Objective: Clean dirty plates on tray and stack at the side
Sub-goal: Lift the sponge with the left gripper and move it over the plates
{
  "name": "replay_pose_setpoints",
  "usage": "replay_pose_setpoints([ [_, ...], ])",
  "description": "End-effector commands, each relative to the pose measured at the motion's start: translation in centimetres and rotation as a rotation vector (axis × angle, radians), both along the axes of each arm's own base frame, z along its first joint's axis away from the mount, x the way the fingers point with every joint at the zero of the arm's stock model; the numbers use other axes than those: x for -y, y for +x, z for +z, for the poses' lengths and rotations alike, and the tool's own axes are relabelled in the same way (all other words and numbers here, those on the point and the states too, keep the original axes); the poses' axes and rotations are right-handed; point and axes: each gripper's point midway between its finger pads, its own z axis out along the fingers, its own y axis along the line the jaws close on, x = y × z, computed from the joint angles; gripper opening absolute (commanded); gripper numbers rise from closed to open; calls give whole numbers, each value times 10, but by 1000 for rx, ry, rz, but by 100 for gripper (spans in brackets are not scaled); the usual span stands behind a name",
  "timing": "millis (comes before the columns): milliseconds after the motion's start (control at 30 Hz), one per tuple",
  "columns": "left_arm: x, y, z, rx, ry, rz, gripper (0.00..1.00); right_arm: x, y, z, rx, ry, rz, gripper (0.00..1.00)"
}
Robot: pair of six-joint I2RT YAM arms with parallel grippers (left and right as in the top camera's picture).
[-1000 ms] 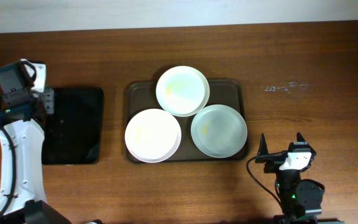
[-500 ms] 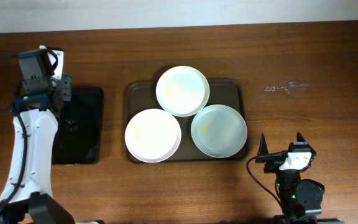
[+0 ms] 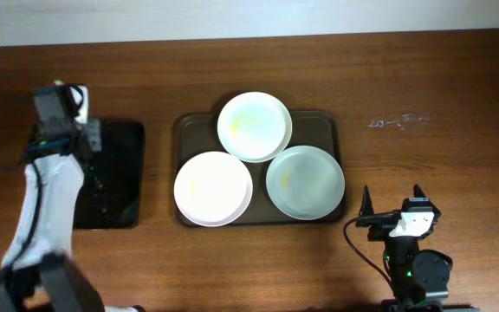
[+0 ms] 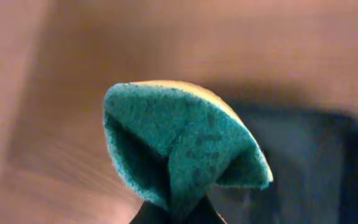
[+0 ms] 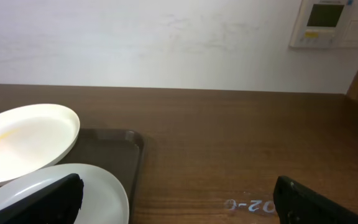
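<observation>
Wood-grain table [image 3: 423, 78] runs from edge to edge, with a pale wall [image 5: 166, 43] beyond its far side. At mid-table sits the tray [image 3: 326, 120], and all three plates are on it. The far plate [image 3: 255, 126] touches the rims of the left plate [image 3: 213, 188] and the grey plate [image 3: 305, 181], and faint yellow smears show on each.

My left pincer [image 4: 174, 216] is clenched on the sponge [image 4: 185, 143], above the black tray [image 3: 119, 173] near the left edge. The sponge is soft: it folds into a cone under my pinch, so I judge it will squash flat on a plate and needs only light pressure.

My right pincer [image 3: 392, 206] is spread wide and holds nothing, near the front edge toward the right corner.

I judge the plates stiff, smooth and likely to slide under a wipe, and they may chip if dropped. A low rim is the only hold. The left plate overhangs the tray toward the front edge, so that lip looks easiest to pinch.
</observation>
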Motion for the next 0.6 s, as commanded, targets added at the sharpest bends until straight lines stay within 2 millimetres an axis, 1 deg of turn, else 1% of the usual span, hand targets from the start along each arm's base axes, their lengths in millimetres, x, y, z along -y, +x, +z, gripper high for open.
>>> replay_pose_setpoints([
  [0, 0, -1, 27, 85, -32, -12, 0, 0, 0, -3, -4, 4, -6, 98],
  [67, 0, -10, -32, -81, -71, -1, 0, 1, 0, -3, -4, 3, -6, 98],
  [100, 1, -10, -31, -80, -71, -3, 0, 0, 0, -3, -4, 4, -6, 99],
  [133, 1, -4, -2, -9, -59, -11, 0, 1, 0, -3, -4, 3, -6, 98],
  [167, 7, 2, 68, 159, -41, -45, 0, 1, 0, -3, -4, 3, -6, 98],
  [200, 16, 1, 110, 268, -44, -85, 0, 0, 0, -3, -4, 4, -6, 98],
  [233, 39, -10, 172, 446, -65, -185, 0, 1, 0, -3, -4, 3, -6, 98],
  [267, 48, -15, 187, 489, -75, -224, 0, 0, 0, -3, -4, 4, -6, 98],
  [300, 64, -23, 202, 535, -129, -278, 0, 0, 0, -3, -5, 4, -6, 98],
  [333, 79, -32, 193, 527, -327, -233, 0, 0, 0, -3, -4, 4, -6, 99],
  [367, 98, -40, 170, 459, -568, -159, 0, 0, 0, -3, -5, 4, -6, 98],
  [400, 120, -50, 145, 346, -770, -92, 0, 1, 0, -3, -4, 3, -6, 98],
  [433, 143, -58, 120, 216, -864, -84, 0, 1, 0, -3, -4, 3, -6, 98],
  [467, 170, -66, 95, 73, -910, -104, 0, 1, 0, -3, -4, 3, -6, 98],
  [500, 198, -72, 70, -60, -927, -128, 0, 0, 0, -3, -4, 4, -6, 98],
  [533, 231, -77, 45, -187, -930, -174, 0, 1, 0, -3, -4, 3, -6, 98],
  [567, 258, -81, 21, -291, -914, -210, 0, 0, 0, -3, -4, 4, -6, 98],
])
